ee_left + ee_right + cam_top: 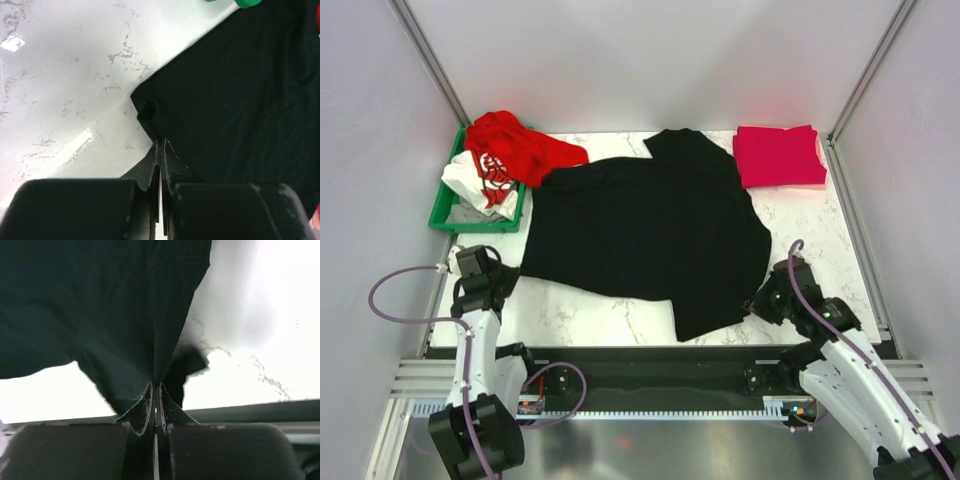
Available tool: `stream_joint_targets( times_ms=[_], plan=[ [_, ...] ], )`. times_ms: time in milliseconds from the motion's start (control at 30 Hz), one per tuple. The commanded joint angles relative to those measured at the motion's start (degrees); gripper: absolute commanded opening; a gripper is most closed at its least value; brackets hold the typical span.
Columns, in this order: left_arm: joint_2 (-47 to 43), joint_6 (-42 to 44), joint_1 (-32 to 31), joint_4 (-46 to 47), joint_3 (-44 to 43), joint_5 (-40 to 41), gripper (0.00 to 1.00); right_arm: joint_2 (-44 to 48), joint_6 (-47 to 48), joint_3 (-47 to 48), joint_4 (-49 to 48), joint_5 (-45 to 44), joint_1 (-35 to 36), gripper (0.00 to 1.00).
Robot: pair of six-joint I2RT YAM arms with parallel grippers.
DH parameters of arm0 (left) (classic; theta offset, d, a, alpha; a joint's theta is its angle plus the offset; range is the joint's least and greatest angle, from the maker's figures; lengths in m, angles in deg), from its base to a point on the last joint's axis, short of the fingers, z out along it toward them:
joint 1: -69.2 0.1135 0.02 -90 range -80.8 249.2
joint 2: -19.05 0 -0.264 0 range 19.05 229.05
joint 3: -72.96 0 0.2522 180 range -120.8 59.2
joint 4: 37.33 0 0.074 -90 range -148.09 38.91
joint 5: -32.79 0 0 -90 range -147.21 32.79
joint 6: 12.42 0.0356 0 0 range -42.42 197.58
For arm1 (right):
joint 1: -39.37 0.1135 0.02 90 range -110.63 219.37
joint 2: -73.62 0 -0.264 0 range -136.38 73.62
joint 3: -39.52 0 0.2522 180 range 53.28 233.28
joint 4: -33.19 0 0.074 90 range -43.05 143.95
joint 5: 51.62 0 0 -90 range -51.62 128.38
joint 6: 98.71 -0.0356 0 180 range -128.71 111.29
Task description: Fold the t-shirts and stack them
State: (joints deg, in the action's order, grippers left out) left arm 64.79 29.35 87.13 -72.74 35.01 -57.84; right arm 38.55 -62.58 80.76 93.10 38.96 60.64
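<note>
Now both grippers pinch the black t-shirt (645, 235), spread flat mid-table (810, 230).
Left gripper (160, 146) jaws closed on its 8 o'clock corner; right gripper (155, 386) jaws closed on the 4 o'clock hem. Folded crimson-pink t-shirt (778, 155) lies at 1 o'clock.

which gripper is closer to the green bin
Left. The left gripper is shut on the black t-shirt at its near-left corner, just on the near side of the green bin. The right gripper pinches the shirt's near-right edge, far over on the other side.
</note>
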Motion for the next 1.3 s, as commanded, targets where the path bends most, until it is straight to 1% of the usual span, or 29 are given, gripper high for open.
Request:
stream_joint_targets(
  times_ms=[0, 133, 233, 267, 333, 367, 400, 467, 567, 633, 667, 733, 767, 833, 867, 1033, 1067, 1167, 1267],
  plan=[
    [-1.79, -1.08, 0.08, -7.78, -3.94, -2.09, 0.02, 2.55, -2.21, 6.69, 10.53, -2.95, 0.26, 0.0],
    [-4.6, -1.34, 0.08, -10.86, -6.31, -3.25, 0.02, 3.26, -2.91, 12.49, 13.7, -3.04, 0.34, 0.0],
    [-3.82, -0.03, 0.17, -12.01, -10.34, -3.42, 0.02, -1.13, -0.9, 18.29, 13.09, -3.21, 0.34, 0.0],
    [-2.51, 0.41, 0.17, -12.1, -13.05, -3.94, 0.02, -4.53, -0.02, 21.79, 12.57, -4.96, 0.34, 0.0],
    [1.71, 1.9, 0.17, -12.45, -15.71, -5.52, 0.02, -8.33, 2.96, 25.41, 12.04, -7.6, 0.34, 0.0],
    [2.94, 2.08, 0.17, -12.28, -17.98, -5.88, 0.02, -10.26, 3.76, 28.99, 11.34, -10.22, 0.26, 0.0],
    [5.3, 2.78, 0.17, -12.36, -19.05, -6.4, 0.02, -14.28, 4.46, 30.68, 10.98, -11.12, 0.26, 0.0],
    [6.99, 3.58, 0.17, -11.93, -21.5, -6.76, 0.02, -18.0, 6.49, 34.47, 9.67, -12.09, 0.25, 0.0],
    [11.38, 5.33, 0.17, -11.14, -24.32, -7.55, 0.02, -25.9, 8.15, 37.37, 4.76, -11.39, 0.08, 0.0],
    [13.75, 6.39, 0.17, -10.52, -25.82, -8.25, 0.02, -29.16, 9.04, 38.95, 3.42, -11.65, -0.18, 0.0],
    [16.64, 6.74, 0.17, -10.08, -27.39, -8.69, 0.02, -32.48, 10.09, 40.79, 2.2, -11.65, -0.62, 0.0],
    [20.08, 7.88, 0.17, -9.38, -29.33, -9.57, 0.02, -35.75, 11.15, 43.77, 1.31, -11.65, -1.41, 0.0],
    [23.23, 8.32, 0.08, -9.12, -31.08, -9.92, 0.02, -38.64, 12.02, 44.84, 0.44, -11.65, -2.11, 0.0],
    [26.76, 9.29, 0.08, -8.68, -33.54, -10.71, 0.02, -41.3, 12.91, 47.91, -0.36, -11.83, -3.43, 0.0],
    [29.91, 10.16, -0.09, -8.59, -34.34, -10.89, 0.02, -43.92, 13.17, 48.88, -0.88, -11.74, -3.87, 0.0],
    [36.96, 11.22, -0.71, -8.41, -37.42, -10.37, 0.02, -50.7, 14.31, 53.71, -3.43, -10.69, -6.68, 0.0],
    [37.93, 11.4, -0.88, -8.32, -38.3, -10.1, 0.02, -53.24, 14.4, 54.33, -4.22, -9.99, -7.47, 0.0],
    [41.62, 12.71, -2.02, -8.15, -40.23, -9.05, 0.02, -58.68, 15.02, 57.41, -5.71, -9.46, -8.09, 0.0],
    [47.06, 13.77, -3.43, -8.49, -42.86, -9.66, 0.03, -63.52, 15.37, 59.96, -7.29, -10.33, -8.71, 0.0]
  ],
)
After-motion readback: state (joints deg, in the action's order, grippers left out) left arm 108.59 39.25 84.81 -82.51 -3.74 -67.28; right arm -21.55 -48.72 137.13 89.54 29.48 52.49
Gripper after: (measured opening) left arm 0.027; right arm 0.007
